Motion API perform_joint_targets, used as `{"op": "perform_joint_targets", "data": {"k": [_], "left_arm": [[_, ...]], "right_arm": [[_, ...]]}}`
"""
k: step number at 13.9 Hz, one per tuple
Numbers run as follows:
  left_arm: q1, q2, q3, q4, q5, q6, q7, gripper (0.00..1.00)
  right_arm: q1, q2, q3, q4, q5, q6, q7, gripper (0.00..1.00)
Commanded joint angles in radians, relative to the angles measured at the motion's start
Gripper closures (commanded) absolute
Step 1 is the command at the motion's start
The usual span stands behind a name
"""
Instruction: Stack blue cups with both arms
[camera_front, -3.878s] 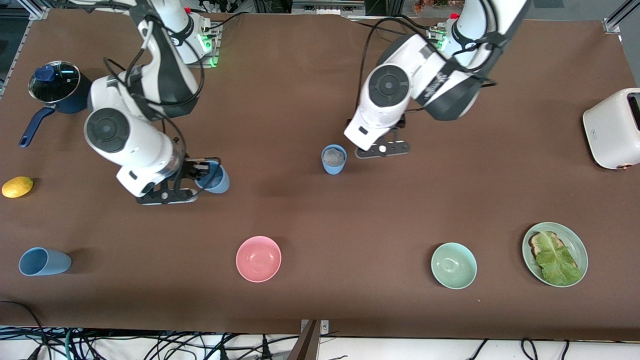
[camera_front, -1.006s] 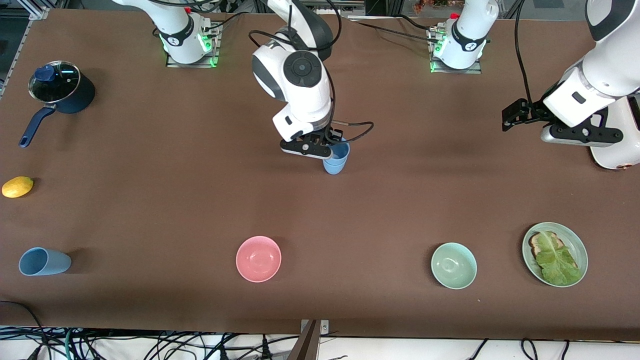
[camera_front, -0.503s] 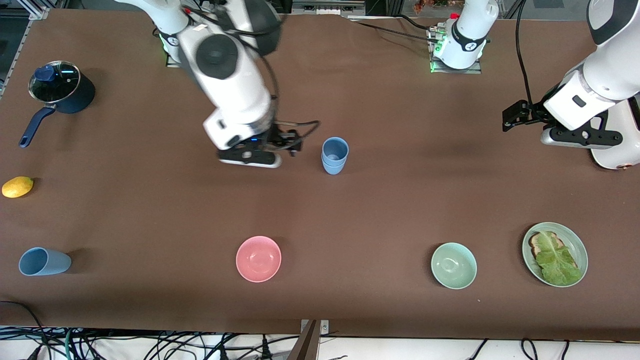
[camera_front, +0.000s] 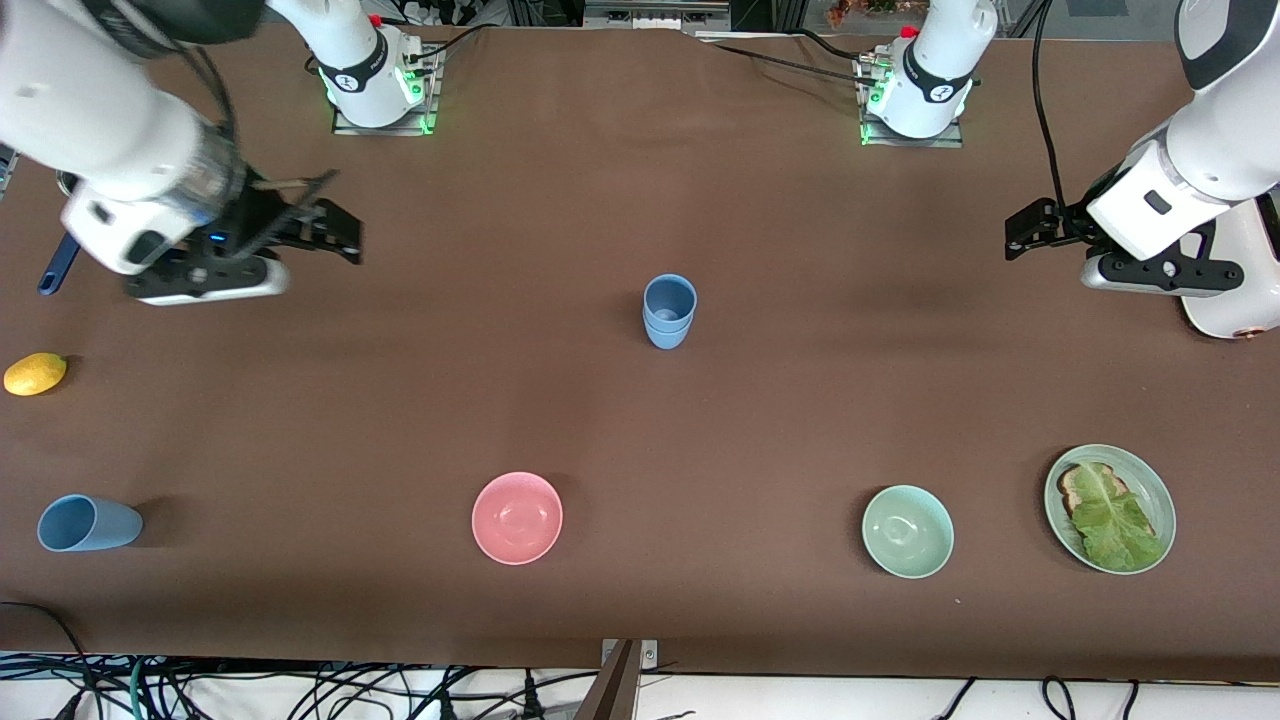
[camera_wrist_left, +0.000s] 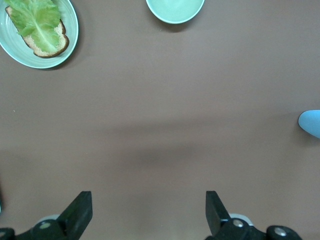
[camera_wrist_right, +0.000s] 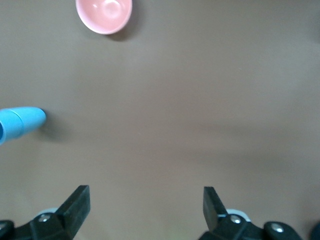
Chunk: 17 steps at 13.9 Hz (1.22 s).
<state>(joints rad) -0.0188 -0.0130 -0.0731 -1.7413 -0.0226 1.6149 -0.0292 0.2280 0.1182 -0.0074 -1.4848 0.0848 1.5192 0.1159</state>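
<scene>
Blue cups (camera_front: 669, 311) nested upright at table centre, one inside the other; inner cup looks empty. Third blue cup (camera_front: 88, 523) lies on its side at 8 o'clock from the stack. Pink bowl (camera_front: 517, 517), green bowl (camera_front: 907, 531): empty. Plate (camera_front: 1157, 494): toast w/ lettuce. Pot mostly hidden by right arm. Right gripper (camera_front: 335, 232), fingers apart, holds nothing, over bare table at 10 o'clock. Left gripper (camera_front: 1030, 232), fingers apart, holds nothing, at 3 o'clock beside the toaster (camera_front: 1240, 300).

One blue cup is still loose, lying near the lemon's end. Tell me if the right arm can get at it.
Probably yes. The right claw is open and empty, the lying cup has bare table around it, nothing between.
</scene>
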Motion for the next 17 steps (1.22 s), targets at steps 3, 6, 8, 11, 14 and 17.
{"op": "perform_joint_targets", "data": {"k": [3,6,8,11,14,17], "left_arm": [[-0.003,0.013,0.003,0.032,-0.013,-0.026,-0.005,0.0],[-0.001,0.013,0.004,0.032,-0.013,-0.027,-0.005,0.0],[-0.003,0.013,0.004,0.032,-0.013,-0.026,-0.005,0.0],[-0.001,0.015,0.006,0.032,-0.013,-0.026,-0.005,0.0],[-0.003,0.015,0.006,0.032,-0.013,-0.026,-0.005,0.0],[-0.001,0.015,0.006,0.032,-0.013,-0.026,-0.005,0.0]], "right_arm": [[-0.096,-0.068,0.021,-0.043,-0.036,-0.047,-0.156,0.0],[-0.099,-0.069,0.015,-0.034,-0.049,-0.057,-0.163,0.0],[-0.099,-0.058,0.015,0.0,-0.068,-0.076,-0.159,0.0],[-0.099,-0.057,0.015,0.001,-0.068,-0.076,-0.156,0.0],[-0.101,-0.057,0.014,0.001,-0.062,-0.076,-0.162,0.0],[-0.099,-0.057,0.015,0.001,-0.069,-0.076,-0.157,0.0]]}}
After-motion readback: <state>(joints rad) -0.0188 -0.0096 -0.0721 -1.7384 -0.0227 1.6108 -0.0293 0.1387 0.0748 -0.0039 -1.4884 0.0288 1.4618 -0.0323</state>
